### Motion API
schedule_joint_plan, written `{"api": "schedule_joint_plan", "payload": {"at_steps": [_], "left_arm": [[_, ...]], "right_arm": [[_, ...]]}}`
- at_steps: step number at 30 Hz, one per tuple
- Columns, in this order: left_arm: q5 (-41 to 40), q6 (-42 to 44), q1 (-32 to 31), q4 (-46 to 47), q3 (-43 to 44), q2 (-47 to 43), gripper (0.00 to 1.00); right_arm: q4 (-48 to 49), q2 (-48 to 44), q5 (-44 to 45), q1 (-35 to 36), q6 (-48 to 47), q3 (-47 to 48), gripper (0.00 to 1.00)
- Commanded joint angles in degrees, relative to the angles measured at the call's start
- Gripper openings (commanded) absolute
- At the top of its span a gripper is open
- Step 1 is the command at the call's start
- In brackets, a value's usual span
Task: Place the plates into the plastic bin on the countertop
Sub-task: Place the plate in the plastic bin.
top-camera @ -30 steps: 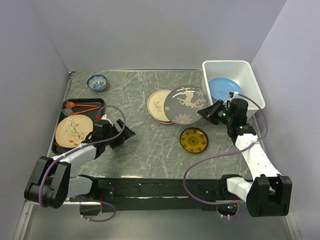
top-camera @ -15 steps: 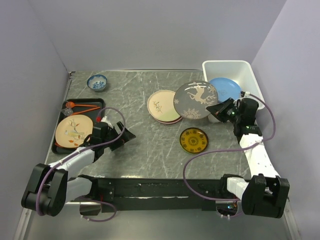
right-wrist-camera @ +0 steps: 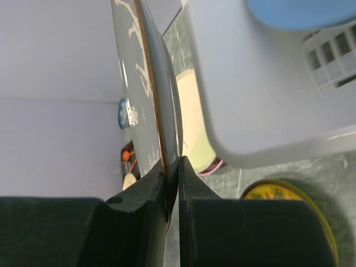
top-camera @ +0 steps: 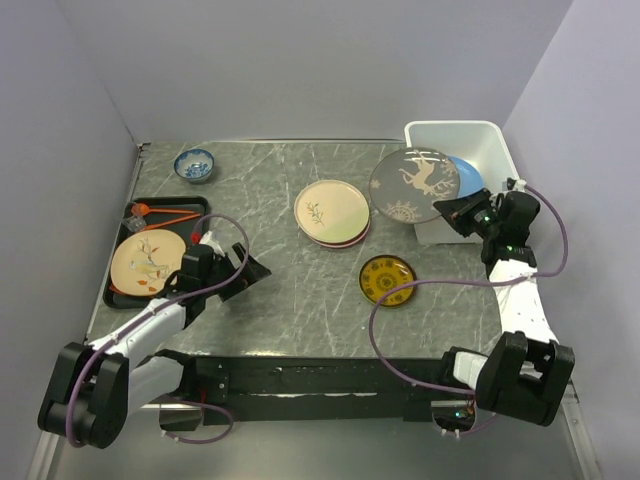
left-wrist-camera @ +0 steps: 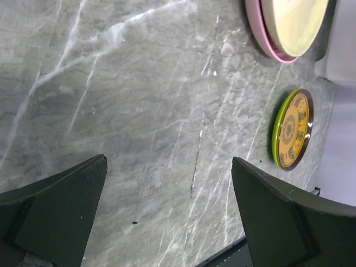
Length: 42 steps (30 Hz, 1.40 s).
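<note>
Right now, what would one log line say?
right hand: shut on grey plate, by bin | left hand: open, empty | blue plate: in bin

No readable text, label, brand or number from my end. On small yellow plate, ring of dark marks round centre, possibly characters, too small for me to read. On grey plate, white figure and flake motifs only, no lettering I can make out.

1. The right end effector has carried the grey round plate with a white deer off to the right.
2. It now hangs over the left wall of the white plastic bin, hiding part of the blue round plate.
3. The cream round plate with a leaf sprig is uncovered now.
</note>
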Motion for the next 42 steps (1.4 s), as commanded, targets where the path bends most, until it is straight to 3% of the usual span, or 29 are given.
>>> {"api": "schedule_joint_plan", "payload": {"at_steps": [1, 28, 42], "left_arm": [[0.64, 0.77, -0.25, 0.01, 1.79, -1.51, 0.99], [1.08, 0.86, -0.34, 0.62, 1.7, -0.9, 0.99], [3.1, 2.0, -0.51, 2.3, 3.81, 3.94, 0.99]], "right_arm": [[12.94, 0.09, -3.93, -2.77, 5.05, 4.19, 0.01], [19.1, 6.42, 0.46, -6.2, 10.87, 5.5, 0.01], [21.21, 10.64, 5.03, -7.35, 12.97, 7.7, 0.01]]}}
